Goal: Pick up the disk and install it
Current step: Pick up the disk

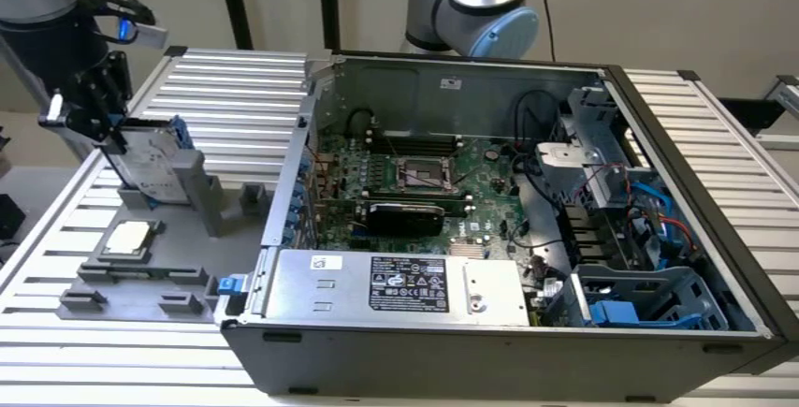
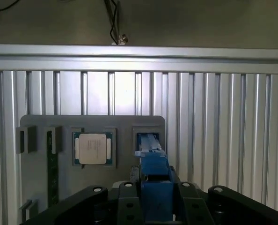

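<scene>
hand (image 1: 110,138) closed on upright disk (image 1: 152,156), blue edge between its fingers, at grey holder (image 1: 206,203)

Tray (image 1: 187,243) on table (image 1: 238,79) at exterior view's left, disk (image 1: 156,162) upright in tray's stand, gripper (image 2: 155,201) clasping its top, chip (image 1: 129,239) flat in front, case (image 1: 500,356) to the right, power supply (image 1: 399,285) at case's near side.

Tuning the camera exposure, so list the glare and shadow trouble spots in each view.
Exterior view: soft, even light; the table slats read bright, while the inside of the computer case is dimmer, darkest toward the exterior view's right. Wrist view: a washed-out glare patch on the slats beyond the chip; the gripper, closed on the disk, sits dark in shadow.
</scene>
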Controlling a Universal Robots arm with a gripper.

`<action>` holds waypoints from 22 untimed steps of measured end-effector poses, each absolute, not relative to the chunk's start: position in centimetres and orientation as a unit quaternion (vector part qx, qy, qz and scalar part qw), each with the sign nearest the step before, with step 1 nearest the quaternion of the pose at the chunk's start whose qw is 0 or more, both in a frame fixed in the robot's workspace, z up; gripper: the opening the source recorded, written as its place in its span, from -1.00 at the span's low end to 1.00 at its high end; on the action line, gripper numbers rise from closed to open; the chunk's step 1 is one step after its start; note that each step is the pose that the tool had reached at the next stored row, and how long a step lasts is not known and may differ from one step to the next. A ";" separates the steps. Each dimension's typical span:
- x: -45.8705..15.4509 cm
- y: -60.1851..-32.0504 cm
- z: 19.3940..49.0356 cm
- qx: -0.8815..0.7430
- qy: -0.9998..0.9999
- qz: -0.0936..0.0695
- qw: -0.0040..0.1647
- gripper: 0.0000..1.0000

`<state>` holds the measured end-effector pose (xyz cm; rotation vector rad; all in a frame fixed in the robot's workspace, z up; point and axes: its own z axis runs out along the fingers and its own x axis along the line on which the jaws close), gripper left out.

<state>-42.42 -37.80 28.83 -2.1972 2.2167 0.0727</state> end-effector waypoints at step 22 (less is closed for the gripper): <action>-42.4 -37.8 30.2 -0.704 0.710 0.024 0.010 -1.00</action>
